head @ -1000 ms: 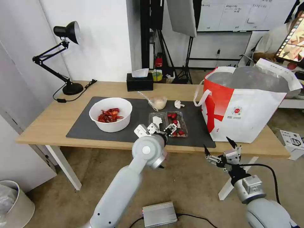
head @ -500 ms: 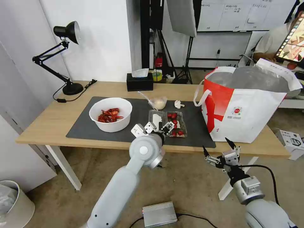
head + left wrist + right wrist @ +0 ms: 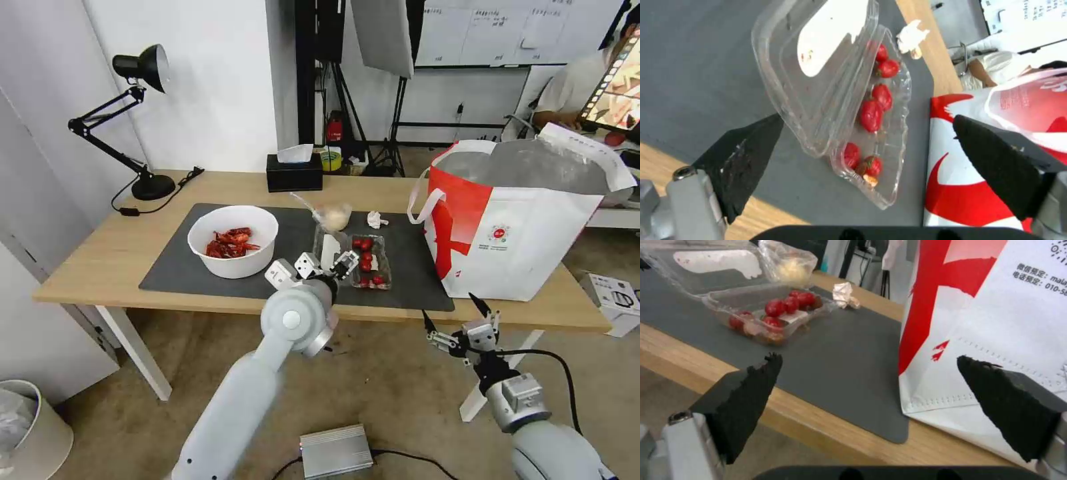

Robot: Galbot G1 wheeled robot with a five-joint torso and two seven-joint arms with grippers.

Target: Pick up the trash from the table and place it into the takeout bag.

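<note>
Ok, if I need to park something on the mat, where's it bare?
Bare mat lies left of the white bowl, and between the clear tray and the takeout bag. The mat's middle back is crowded: tray, small plastic bag, crumpled tissue, with the open left gripper over the tray's near end. The open right gripper hangs in front of the table edge.

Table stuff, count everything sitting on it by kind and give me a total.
Bowl: 1, white bowl of red shells
Clear hinged tray: 1
Small clear plastic bag: 1
Crumpled tissue: 1
Takeout bag: 1
Tissue box: 1, black
Desk lamp: 1, black
Mat: 1, dark grey
Total: 8
</note>
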